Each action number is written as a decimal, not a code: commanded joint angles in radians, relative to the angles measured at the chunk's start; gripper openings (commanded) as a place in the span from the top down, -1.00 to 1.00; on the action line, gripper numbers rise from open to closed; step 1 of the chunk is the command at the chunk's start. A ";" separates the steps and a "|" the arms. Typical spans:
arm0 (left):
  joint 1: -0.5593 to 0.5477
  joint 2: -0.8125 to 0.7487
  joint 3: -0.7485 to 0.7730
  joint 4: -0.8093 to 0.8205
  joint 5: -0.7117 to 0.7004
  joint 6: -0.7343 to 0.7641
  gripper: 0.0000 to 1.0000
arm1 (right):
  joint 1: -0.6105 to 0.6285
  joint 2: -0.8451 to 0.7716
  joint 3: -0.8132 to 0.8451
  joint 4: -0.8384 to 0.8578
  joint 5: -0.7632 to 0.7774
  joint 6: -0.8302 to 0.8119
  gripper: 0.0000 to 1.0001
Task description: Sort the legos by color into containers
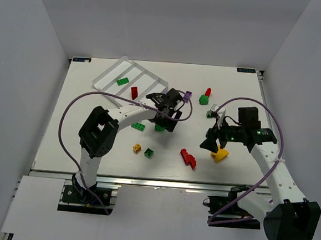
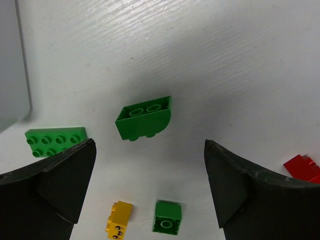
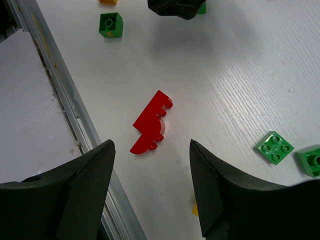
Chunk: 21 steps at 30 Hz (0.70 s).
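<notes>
Legos (image 1: 189, 158), small studded plastic bricks, mostly lie loose on the white desk (image 1: 64, 140), only one green and one red brick (image 1: 122, 81) in the shallow white divided tray (image 1: 109, 76), the left end effector (image 2: 150, 150) released above a curved green brick (image 2: 144, 117), the right end effector (image 3: 151, 147) released above a red arched brick (image 3: 150, 131).

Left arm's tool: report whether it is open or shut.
Open. The left tool has its black fingers standing wide apart, gripping nothing; a curved green plastic brick lies loose beyond them.
</notes>
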 commanded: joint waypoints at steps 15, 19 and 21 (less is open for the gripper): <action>0.036 -0.179 -0.186 0.179 0.251 0.744 -0.81 | -0.010 0.001 0.018 0.035 -0.024 0.011 -0.33; 0.073 -0.129 -0.154 0.164 0.300 0.779 -0.77 | -0.015 -0.003 0.017 0.032 -0.020 0.011 -0.33; 0.077 -0.115 -0.143 0.165 0.318 0.792 -0.75 | -0.019 -0.005 0.017 0.032 -0.020 0.013 -0.33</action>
